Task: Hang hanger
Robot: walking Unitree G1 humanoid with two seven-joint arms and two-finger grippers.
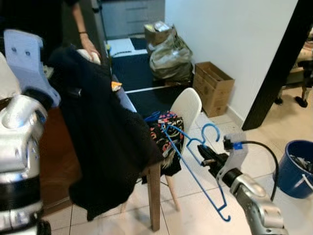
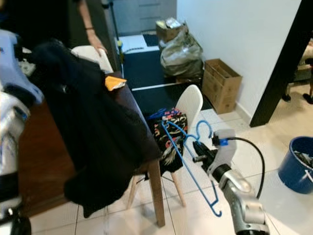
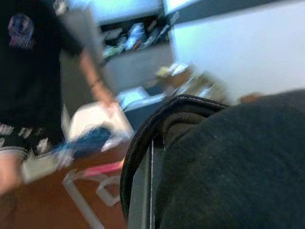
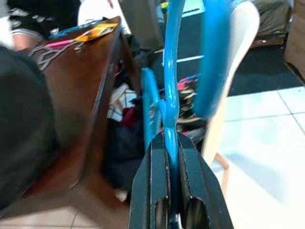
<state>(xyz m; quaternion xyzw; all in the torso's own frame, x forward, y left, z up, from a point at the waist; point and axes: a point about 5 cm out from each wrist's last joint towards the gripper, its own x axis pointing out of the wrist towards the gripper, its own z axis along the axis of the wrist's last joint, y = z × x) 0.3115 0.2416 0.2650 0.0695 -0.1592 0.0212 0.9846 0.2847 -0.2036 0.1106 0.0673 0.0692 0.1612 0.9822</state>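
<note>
Your right pincer (image 4: 172,157) clamps the blue hanger (image 1: 188,161) mid-air beside the white chair (image 1: 188,105) | Your left pincer (image 3: 143,191) grips the black garment (image 1: 98,142) draped over the table (image 2: 36,161) | Progress: hanger lifted, nothing threaded or hung yet | A person's hand (image 1: 90,49) rests behind the table.

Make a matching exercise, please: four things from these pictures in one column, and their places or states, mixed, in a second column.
Things:
1. hanger
2. black garment
3. bucket
4. box

Places or states:
a. on the floor by the white wall
b. clamped in the right gripper
c. held up by the left gripper, draping over the table corner
d. on the tiles at the robot's far right

Pairs: 1-b, 2-c, 3-d, 4-a
</note>
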